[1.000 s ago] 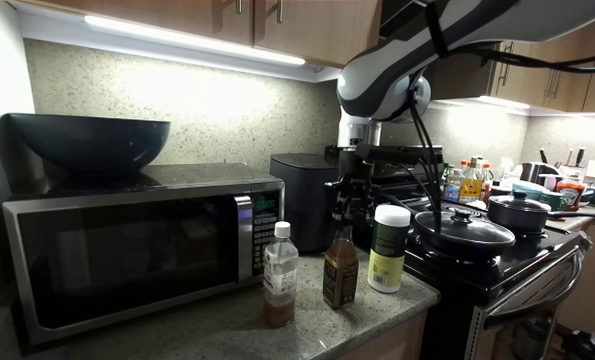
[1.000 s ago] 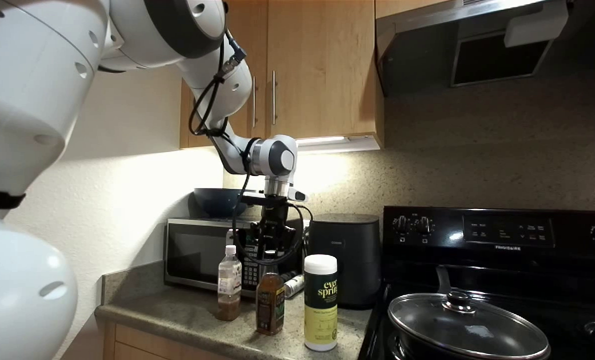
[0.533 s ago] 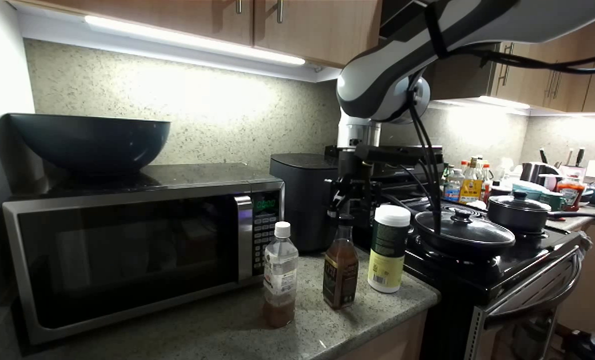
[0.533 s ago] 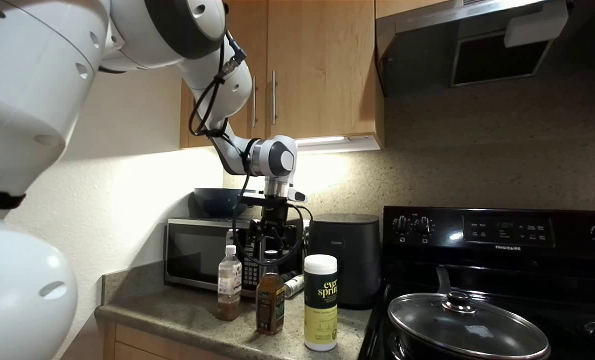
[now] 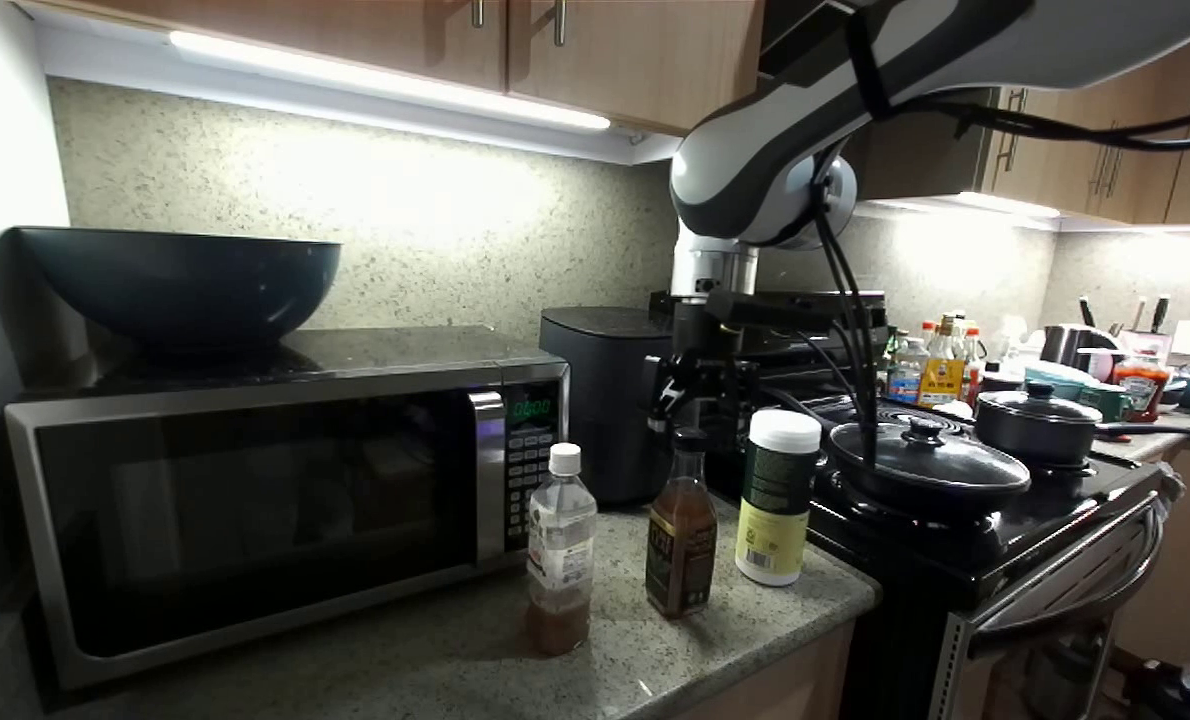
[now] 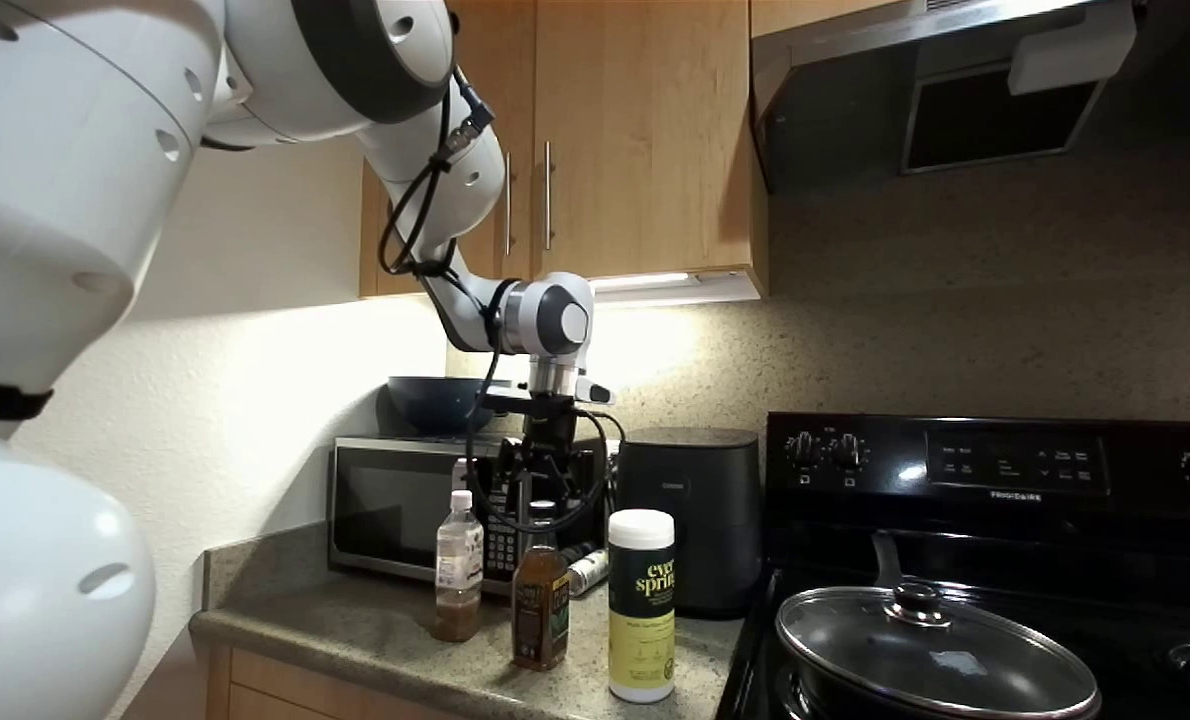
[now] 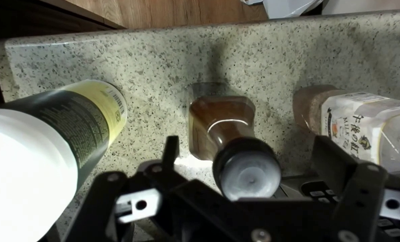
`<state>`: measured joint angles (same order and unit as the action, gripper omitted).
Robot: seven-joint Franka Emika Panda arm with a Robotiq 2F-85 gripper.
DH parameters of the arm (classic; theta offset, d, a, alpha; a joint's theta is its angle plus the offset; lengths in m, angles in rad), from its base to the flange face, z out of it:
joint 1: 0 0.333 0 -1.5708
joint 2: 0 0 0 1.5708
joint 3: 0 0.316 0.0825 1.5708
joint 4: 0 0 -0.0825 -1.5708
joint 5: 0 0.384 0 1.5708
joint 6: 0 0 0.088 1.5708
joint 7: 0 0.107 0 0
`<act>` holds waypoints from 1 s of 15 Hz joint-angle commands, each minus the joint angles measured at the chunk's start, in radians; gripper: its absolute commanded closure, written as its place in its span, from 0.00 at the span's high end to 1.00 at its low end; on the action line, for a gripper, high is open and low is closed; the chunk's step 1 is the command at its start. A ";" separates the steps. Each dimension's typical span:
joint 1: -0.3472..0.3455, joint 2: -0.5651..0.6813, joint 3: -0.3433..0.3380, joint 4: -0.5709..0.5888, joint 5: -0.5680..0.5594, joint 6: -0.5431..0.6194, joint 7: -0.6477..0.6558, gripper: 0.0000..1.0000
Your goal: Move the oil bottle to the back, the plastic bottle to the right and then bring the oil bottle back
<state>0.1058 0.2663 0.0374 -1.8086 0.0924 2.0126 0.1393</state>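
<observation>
The oil bottle [image 5: 680,560], brown with a dark cap, stands upright on the counter between the clear bottle and a white-lidded jar. My gripper [image 7: 248,151] is open around its cap, one finger on each side, with gaps showing in the wrist view. In an exterior view the gripper [image 6: 543,490] points straight down over that bottle. The plastic bottle [image 5: 561,560], clear with a white cap and brownish liquid low down, stands upright near the microwave. In the wrist view the plastic bottle [image 7: 354,124] lies just beyond the right finger, its cap out of frame.
A tall white-lidded jar [image 6: 642,610] with a yellow-green label stands beside the oil bottle, near the stove. Behind are a microwave [image 5: 285,500] and a black air fryer [image 6: 690,520]. The counter's front edge [image 7: 193,28] runs close by. A lidded pan [image 5: 925,470] sits on the stove.
My gripper's fingers have spread apart from the oil bottle's cap and neck, letting go of it. The arm has shifted only slightly; the bottles and the jar have stayed put.
</observation>
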 commanded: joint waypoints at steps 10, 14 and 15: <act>-0.017 0.055 0.012 0.068 0.000 -0.015 -0.068 0.34; -0.018 0.055 0.011 0.069 0.001 -0.016 -0.084 0.20; -0.016 0.052 0.008 0.068 -0.004 -0.008 -0.068 0.20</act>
<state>0.1044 0.3176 0.0370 -1.7534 0.0924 2.0107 0.0856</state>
